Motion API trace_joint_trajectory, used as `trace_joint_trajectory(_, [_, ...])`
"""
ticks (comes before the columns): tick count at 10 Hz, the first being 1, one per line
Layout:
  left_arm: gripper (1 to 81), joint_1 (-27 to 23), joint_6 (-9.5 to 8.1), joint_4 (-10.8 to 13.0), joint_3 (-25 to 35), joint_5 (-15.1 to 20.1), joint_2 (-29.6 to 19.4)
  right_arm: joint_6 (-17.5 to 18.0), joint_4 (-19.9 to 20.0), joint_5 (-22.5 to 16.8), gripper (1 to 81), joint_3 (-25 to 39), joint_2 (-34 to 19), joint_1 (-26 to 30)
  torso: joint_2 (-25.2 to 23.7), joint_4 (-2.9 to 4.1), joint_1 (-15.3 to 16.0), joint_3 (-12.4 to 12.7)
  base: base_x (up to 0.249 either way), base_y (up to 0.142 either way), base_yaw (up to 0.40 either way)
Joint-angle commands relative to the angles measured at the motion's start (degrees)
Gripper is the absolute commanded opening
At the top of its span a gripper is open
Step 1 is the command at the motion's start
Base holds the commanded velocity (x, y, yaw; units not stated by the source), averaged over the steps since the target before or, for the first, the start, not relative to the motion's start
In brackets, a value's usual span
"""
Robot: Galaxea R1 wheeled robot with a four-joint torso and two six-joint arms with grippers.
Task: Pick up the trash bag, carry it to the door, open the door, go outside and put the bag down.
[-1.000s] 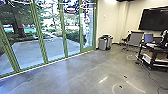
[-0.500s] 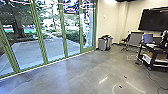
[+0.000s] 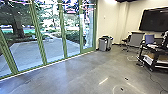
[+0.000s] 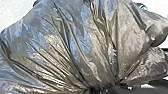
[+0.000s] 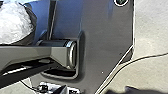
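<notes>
Left pincer (image 4: 100,88) seemingly clamping the shiny grey plastic trash bag (image 4: 77,47), right's grip I cannot tell, carrying calls for steady approach to green-framed glass doors (image 3: 62,30) ahead.

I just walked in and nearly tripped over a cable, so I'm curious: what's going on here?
The robot has a dark trash bag bunched at its left hand, which appears to be holding it. The robot is indoors on a grey floor, with a green-framed glass wall ahead and to its left. The paved yard lies beyond the glass; the bag is not outside yet.
</notes>
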Motion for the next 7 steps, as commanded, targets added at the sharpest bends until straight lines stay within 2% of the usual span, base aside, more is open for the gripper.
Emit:
trace_joint_trajectory(1, [1.0, -2.4, 0.57, 0.5, 0.3, 3.5, 0.0, -0.1, -0.2, -3.3, 81.1, 0.0, -0.1, 2.8, 0.0, 0.0, 0.0, 0.0, 0.124, 0.0, 0.0])
trace_joint_trajectory(6, [1.0, -2.4, 0.57, 0.5, 0.3, 3.5, 0.1, -0.1, -0.2, -3.2, 81.1, -0.3, -0.1, 2.9, 0.0, 0.0, 0.0, 0.0, 0.131, 0.0, 0.0])
trace_joint_trajectory(7, [1.0, -2.4, 0.57, 0.5, 0.3, 3.5, 0.1, -0.1, -0.2, -2.9, 81.1, -0.3, -0.1, 2.9, 0.0, 0.0, 0.0, 0.0, 0.141, -0.061, 0.0])
